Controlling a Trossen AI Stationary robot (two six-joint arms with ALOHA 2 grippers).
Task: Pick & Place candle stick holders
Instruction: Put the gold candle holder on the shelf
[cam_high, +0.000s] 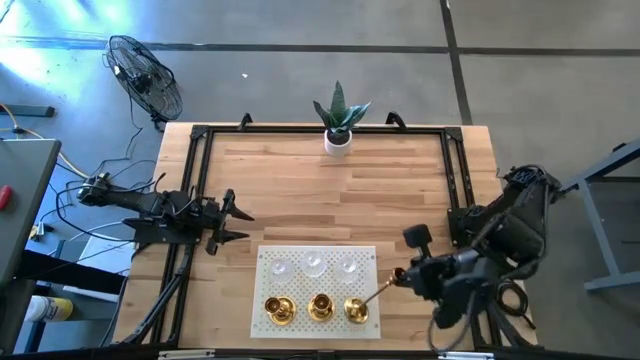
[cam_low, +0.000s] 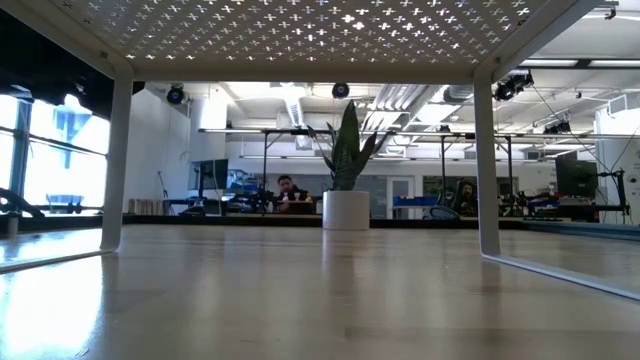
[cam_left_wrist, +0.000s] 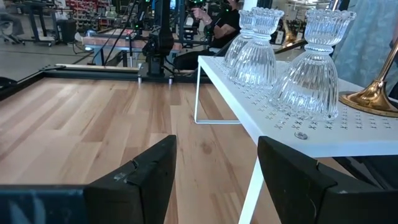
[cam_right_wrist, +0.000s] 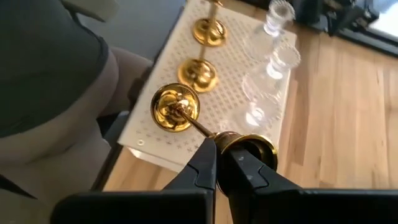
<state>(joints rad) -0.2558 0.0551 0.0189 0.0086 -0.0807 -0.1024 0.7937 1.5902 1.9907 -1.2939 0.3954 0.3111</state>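
Note:
A white perforated stand (cam_high: 262, 262) stands near the table's front edge. Three clear glass holders (cam_high: 314, 265) stand in its far row, also in the left wrist view (cam_left_wrist: 311, 68). Two gold holders (cam_high: 300, 308) stand upright in its near row. A third gold holder (cam_high: 362, 305) leans at the near right corner. My right gripper (cam_high: 393, 279) is shut on it at the stand's right side. My left gripper (cam_high: 238, 221) is open and empty over the table, left of the stand, its fingers (cam_left_wrist: 149, 177) pointing at it. My right gripper pinches the third gold holder by the wall of its cup at the rim, one finger inside the cup (cam_right_wrist: 252, 147). The fingers come from the table's right, slanting down. The holder is tilted toward the right, its round base (cam_right_wrist: 176, 107) on the stand.
A white pot with a green plant (cam_high: 339, 128) stands at the table's far edge, middle. A black frame (cam_high: 200, 150) runs along the table's left, far and right sides. Bare wood lies between the stand and the pot. A fan (cam_high: 145, 78) stands on the floor beyond the far left corner.

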